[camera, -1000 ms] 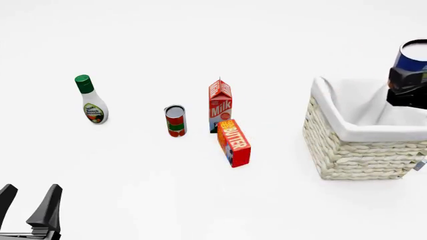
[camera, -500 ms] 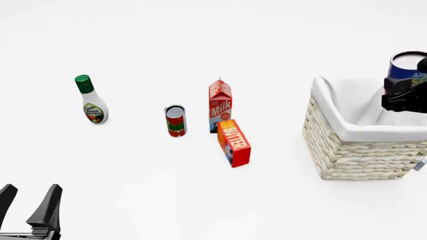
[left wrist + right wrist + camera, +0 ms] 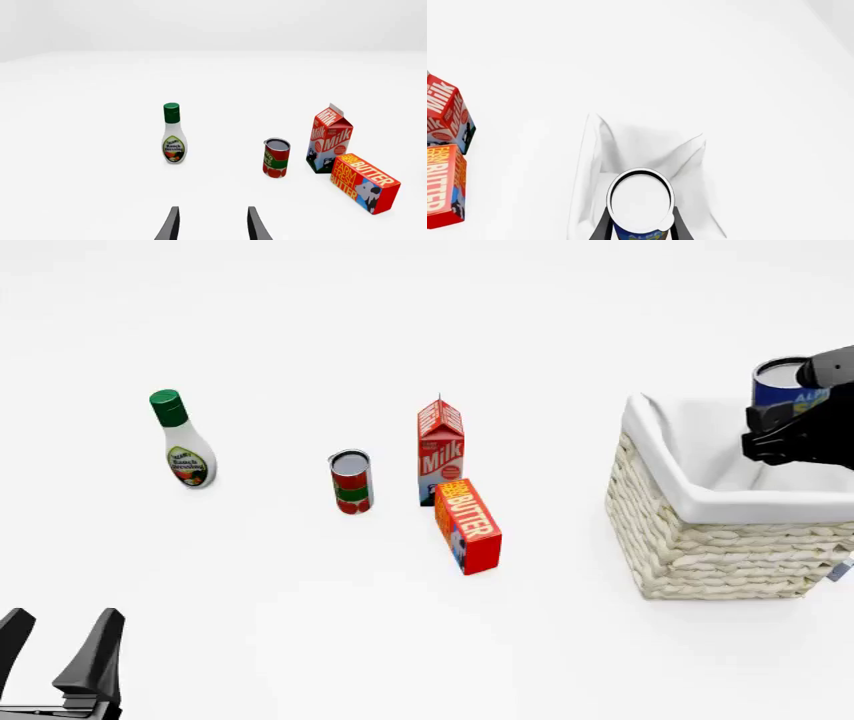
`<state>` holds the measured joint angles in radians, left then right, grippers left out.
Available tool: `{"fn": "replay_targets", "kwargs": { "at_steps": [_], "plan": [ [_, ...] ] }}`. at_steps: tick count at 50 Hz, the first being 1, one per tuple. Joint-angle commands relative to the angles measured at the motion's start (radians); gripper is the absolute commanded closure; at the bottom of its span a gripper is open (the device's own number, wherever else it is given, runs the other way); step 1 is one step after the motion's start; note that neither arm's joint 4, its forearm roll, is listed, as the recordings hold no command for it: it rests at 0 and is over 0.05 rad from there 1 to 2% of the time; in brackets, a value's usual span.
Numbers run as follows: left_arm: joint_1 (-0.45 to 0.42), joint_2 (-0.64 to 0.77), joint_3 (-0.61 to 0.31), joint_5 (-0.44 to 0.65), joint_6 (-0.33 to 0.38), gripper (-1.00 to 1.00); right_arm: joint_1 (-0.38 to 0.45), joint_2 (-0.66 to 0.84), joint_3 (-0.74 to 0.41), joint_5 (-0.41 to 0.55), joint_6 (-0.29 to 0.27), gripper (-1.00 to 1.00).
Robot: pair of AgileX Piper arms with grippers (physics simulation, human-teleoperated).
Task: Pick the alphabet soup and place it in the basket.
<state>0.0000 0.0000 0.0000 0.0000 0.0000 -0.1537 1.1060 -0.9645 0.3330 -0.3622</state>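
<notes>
The alphabet soup (image 3: pixel 778 383), a small can with a silver-white top and blue label, is held in my right gripper (image 3: pixel 790 430) above the basket (image 3: pixel 707 530), a large cream wicker basket with white cloth lining at the right. In the right wrist view the can's top (image 3: pixel 640 200) sits between the fingers, over the basket's lining (image 3: pixel 594 165). My left gripper (image 3: pixel 60 655) is open and empty at the near left; its fingers (image 3: pixel 171 225) show in the left wrist view.
A ranch dressing bottle (image 3: pixel 182 440) stands at the left. A red can with a green band (image 3: pixel 351 481), a milk carton (image 3: pixel 441 450) and a butter box (image 3: pixel 469 526) stand in the middle, left of the basket.
My right gripper has moved down and a little left with the soup can, lower over the basket. The left arm has not moved.
</notes>
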Motion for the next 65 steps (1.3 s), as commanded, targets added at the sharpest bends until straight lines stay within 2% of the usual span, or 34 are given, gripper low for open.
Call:
{"fn": "replay_targets", "kwargs": {
  "at_steps": [1,42,65],
  "plan": [
    [0.0,0.0,0.0,0.0,0.0,-1.0,0.005,0.059,-0.042,-0.002,0.005,1.0],
    [0.0,0.0,0.0,0.0,0.0,-1.0,-0.036,0.157,-0.009,-0.022,-0.044,1.0],
    [0.0,0.0,0.0,0.0,0.0,-1.0,-0.042,0.202,-0.006,-0.046,-0.037,1.0]
  ]
}}
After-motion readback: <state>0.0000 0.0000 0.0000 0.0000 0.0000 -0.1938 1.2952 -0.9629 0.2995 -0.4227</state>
